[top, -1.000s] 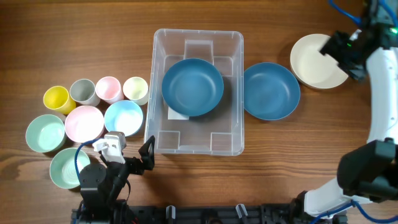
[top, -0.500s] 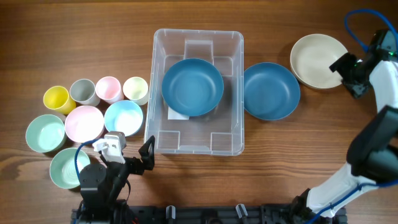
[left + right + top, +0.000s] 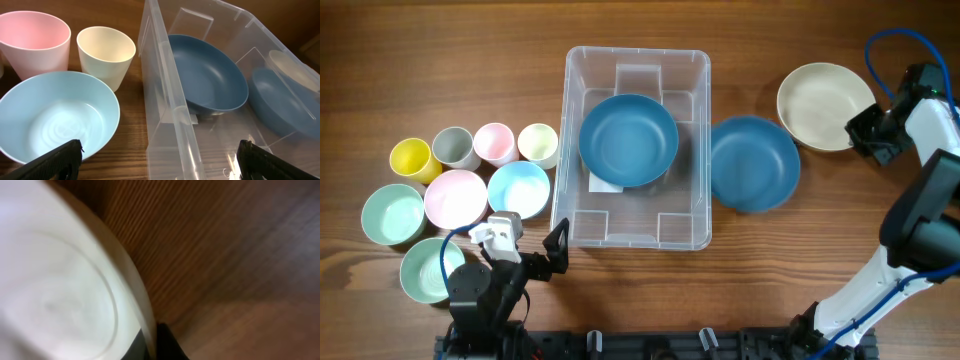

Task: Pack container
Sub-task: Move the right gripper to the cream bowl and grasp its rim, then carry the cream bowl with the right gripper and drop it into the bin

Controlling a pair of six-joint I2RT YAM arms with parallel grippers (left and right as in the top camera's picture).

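Note:
The clear plastic container point(image 3: 638, 226) stands mid-table with one dark blue bowl point(image 3: 628, 140) inside it. A second dark blue bowl point(image 3: 754, 163) lies just right of it. Farther right is a cream bowl point(image 3: 823, 106), and my right gripper point(image 3: 868, 132) is shut on its right rim. In the right wrist view the rim of the cream bowl point(image 3: 60, 295) runs down between the dark fingers of the right gripper point(image 3: 150, 342). My left gripper point(image 3: 527, 243) is open at the container's front left corner. In the left wrist view the left gripper point(image 3: 160, 152) straddles the container's wall point(image 3: 170, 95), touching nothing.
Left of the container stand several cups, among them a yellow cup point(image 3: 410, 158), pink cup point(image 3: 494, 143) and cream cup point(image 3: 537, 143), plus a pink bowl point(image 3: 455, 197), a light blue bowl point(image 3: 518, 188) and two mint bowls point(image 3: 392, 214).
My right gripper moved from above the cream bowl to its right rim and shut on it. The cream bowl shifted slightly left. The left arm stayed still.

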